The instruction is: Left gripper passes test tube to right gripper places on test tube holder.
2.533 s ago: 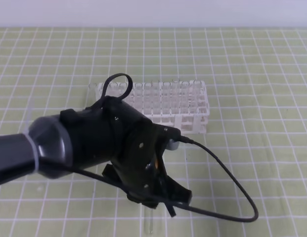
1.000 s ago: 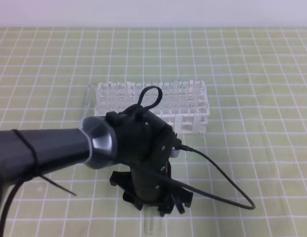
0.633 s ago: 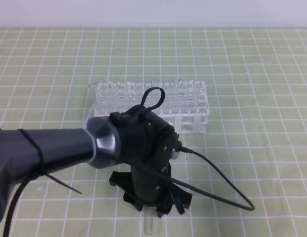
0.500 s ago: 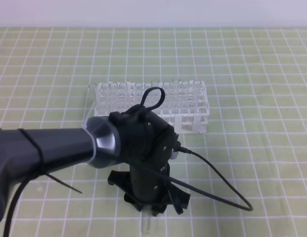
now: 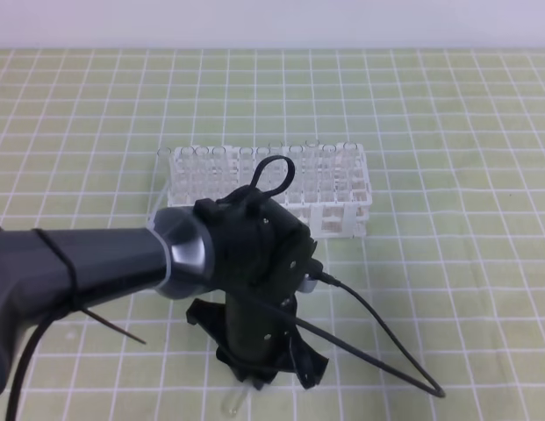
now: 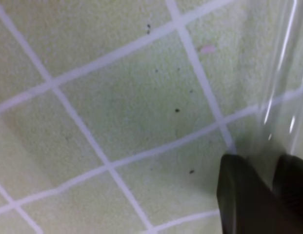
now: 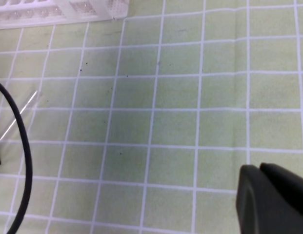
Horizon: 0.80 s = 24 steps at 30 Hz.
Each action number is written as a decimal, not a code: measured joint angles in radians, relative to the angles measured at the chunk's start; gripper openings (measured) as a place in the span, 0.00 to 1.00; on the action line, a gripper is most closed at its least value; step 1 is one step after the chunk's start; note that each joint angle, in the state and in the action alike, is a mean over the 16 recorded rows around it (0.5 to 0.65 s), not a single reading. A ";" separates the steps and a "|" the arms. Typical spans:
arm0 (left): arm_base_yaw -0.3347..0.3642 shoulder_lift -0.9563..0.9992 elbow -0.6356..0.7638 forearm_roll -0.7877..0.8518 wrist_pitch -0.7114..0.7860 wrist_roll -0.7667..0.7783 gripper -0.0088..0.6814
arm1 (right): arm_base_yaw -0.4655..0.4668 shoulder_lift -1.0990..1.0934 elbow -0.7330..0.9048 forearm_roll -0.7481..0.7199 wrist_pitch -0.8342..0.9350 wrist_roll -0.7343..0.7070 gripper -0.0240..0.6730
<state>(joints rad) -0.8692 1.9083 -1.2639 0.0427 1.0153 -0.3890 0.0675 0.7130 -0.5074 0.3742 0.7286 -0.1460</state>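
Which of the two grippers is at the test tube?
The left gripper: its jaws straddle the clear test tube. The right gripper is shut and hangs well away from the tube.

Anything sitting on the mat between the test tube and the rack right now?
In the right wrist view, only bare gridded mat separates the test tube from the test tube holder. The black cable curves nearer the camera, not between them.

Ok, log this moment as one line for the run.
left gripper: shut on test tube | right gripper: shut, empty | test tube holder: untouched | handover: not yet
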 joint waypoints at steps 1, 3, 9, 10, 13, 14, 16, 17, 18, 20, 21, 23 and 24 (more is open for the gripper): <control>0.000 -0.007 0.000 0.001 0.002 0.009 0.14 | 0.000 0.000 0.000 0.000 0.001 0.000 0.00; 0.000 -0.032 0.001 0.003 0.002 0.027 0.13 | 0.000 0.000 -0.001 0.001 0.005 0.000 0.00; 0.000 -0.166 0.008 0.013 -0.018 0.069 0.11 | 0.000 0.000 -0.024 0.013 0.045 -0.007 0.00; 0.000 -0.194 0.011 0.016 -0.024 0.075 0.11 | 0.000 0.000 -0.032 0.018 0.053 -0.010 0.00; 0.000 -0.290 0.029 0.024 -0.058 0.095 0.11 | 0.000 0.000 -0.060 0.040 0.076 -0.024 0.00; 0.000 -0.326 0.038 0.027 -0.071 0.101 0.11 | 0.000 0.000 -0.071 0.048 0.084 -0.029 0.00; 0.000 -0.404 0.064 0.037 -0.102 0.112 0.10 | 0.000 0.000 -0.095 0.065 0.099 -0.039 0.00; 0.000 -0.442 0.079 0.043 -0.118 0.118 0.10 | 0.000 0.000 -0.108 0.074 0.106 -0.044 0.00; 0.000 -0.483 0.098 0.051 -0.134 0.122 0.09 | 0.000 0.000 -0.121 0.083 0.113 -0.050 0.00; 0.000 -0.558 0.141 0.067 -0.164 0.125 0.10 | 0.000 0.000 -0.145 0.102 0.122 -0.060 0.00; 0.000 -0.592 0.162 0.073 -0.178 0.127 0.11 | 0.000 0.001 -0.156 0.112 0.124 -0.066 0.00; 0.000 -0.668 0.215 0.087 -0.210 0.129 0.11 | 0.000 0.002 -0.176 0.134 0.126 -0.078 0.00; 0.000 -0.705 0.243 0.093 -0.225 0.130 0.11 | 0.000 0.004 -0.184 0.144 0.127 -0.083 0.00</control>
<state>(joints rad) -0.8693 1.2034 -1.0210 0.1355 0.7900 -0.2594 0.0675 0.7167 -0.6913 0.5180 0.8553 -0.2290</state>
